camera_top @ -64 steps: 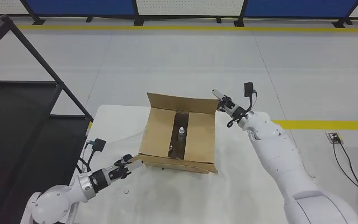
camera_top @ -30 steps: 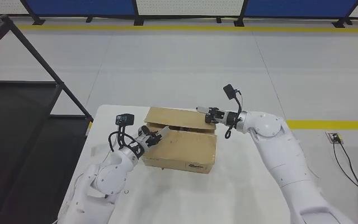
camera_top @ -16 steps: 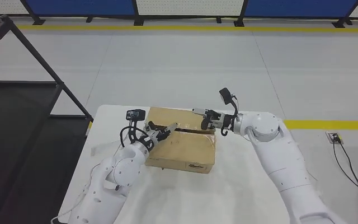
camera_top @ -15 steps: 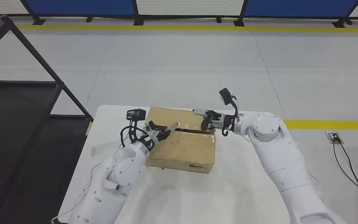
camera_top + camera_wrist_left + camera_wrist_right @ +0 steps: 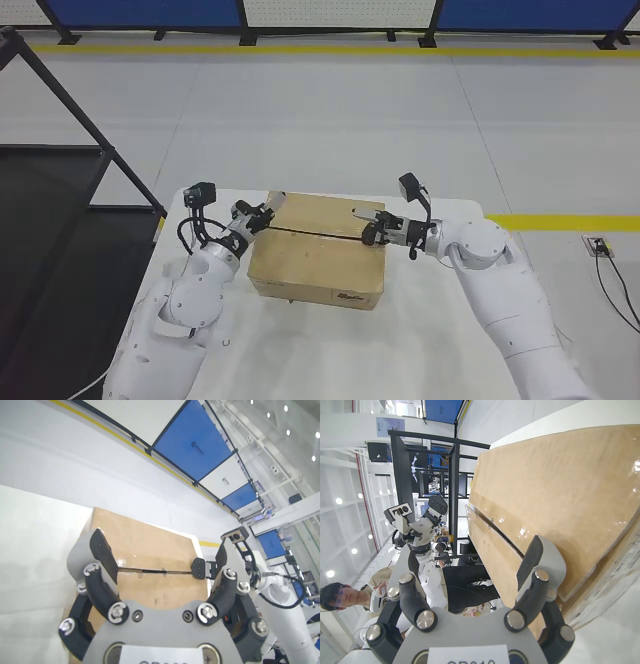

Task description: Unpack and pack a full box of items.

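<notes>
The cardboard box (image 5: pixel 315 255) stands in the middle of the white table, both top flaps folded down and meeting at a thin seam (image 5: pixel 312 232). My left gripper (image 5: pixel 262 215) hovers at the box's far left corner, open, with nothing between its fingers; in the left wrist view (image 5: pixel 162 560) the box top (image 5: pixel 150 547) lies beneath it. My right gripper (image 5: pixel 368 228) is open at the right end of the seam. One of its fingers (image 5: pixel 535 560) rests on the flap (image 5: pixel 557 487). The contents are hidden.
The white table (image 5: pixel 400 340) has free room in front of and to the right of the box. A small ring (image 5: pixel 226 345) lies near the front left. A black metal rack (image 5: pixel 60 200) stands off the table's left side.
The box was open with a bottle showing inside; both flaps are now folded down. The left gripper drew back to the left corner, and the right gripper came down at the seam's right end.
</notes>
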Available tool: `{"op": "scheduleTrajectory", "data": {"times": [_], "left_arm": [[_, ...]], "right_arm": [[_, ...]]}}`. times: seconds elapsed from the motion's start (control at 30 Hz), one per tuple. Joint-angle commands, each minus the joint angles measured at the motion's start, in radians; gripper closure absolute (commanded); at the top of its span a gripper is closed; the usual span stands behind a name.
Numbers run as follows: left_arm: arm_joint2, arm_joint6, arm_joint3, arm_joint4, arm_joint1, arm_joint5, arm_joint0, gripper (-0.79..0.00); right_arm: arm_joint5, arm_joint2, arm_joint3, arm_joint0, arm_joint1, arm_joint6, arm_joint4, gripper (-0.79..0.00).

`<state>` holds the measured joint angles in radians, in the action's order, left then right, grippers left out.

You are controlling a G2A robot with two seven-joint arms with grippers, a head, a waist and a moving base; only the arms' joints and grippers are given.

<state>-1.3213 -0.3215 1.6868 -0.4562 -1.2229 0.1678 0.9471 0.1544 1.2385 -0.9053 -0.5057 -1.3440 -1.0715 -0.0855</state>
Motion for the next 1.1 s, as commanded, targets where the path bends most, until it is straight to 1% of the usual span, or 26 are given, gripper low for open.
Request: {"op": "scheduleTrajectory", "data": {"times": [0.0, 0.13, 0.27, 0.3, 0.67, 0.8, 0.9, 0.97, 1.07], "left_arm": [[-0.071, 0.022, 0.036, 0.031, 0.006, 0.010, 0.053, -0.785], [-0.182, 0.088, 0.102, 0.065, 0.013, 0.029, 0.166, -0.785], [-0.250, 0.155, 0.160, 0.099, 0.014, 0.048, 0.291, -0.785], [-0.255, 0.156, 0.164, 0.106, 0.014, 0.048, 0.301, -0.785], [-0.255, 0.156, 0.164, 0.106, 0.014, 0.048, 0.301, -0.785], [-0.240, 0.201, 0.100, 0.104, 0.008, 0.096, 0.301, -0.785], [-0.229, 0.216, 0.049, 0.131, 0.002, 0.140, 0.289, -0.785], [-0.220, 0.206, 0.016, 0.169, -0.002, 0.156, 0.282, -0.785], [-0.200, 0.225, -0.034, 0.163, -0.007, 0.176, 0.270, -0.785]], "right_arm": [[0.003, 0.002, -0.002, -0.004, 0.003, -0.003, -0.003, -0.785], [0.009, 0.000, -0.003, -0.008, 0.005, 0.003, -0.014, -0.785], [0.036, -0.002, -0.005, -0.011, 0.008, 0.027, -0.015, -0.785], [0.036, -0.002, -0.005, -0.011, 0.008, 0.027, -0.015, -0.785], [0.036, -0.002, -0.005, -0.011, 0.008, 0.027, -0.015, -0.785], [0.035, -0.002, -0.007, -0.014, 0.008, 0.032, -0.015, -0.785], [0.017, -0.006, -0.045, -0.040, 0.010, 0.059, -0.007, -0.785], [0.005, -0.005, -0.059, -0.048, 0.013, 0.059, -0.005, -0.785], [0.000, -0.005, -0.071, -0.056, 0.017, 0.050, -0.005, -0.785]]}}
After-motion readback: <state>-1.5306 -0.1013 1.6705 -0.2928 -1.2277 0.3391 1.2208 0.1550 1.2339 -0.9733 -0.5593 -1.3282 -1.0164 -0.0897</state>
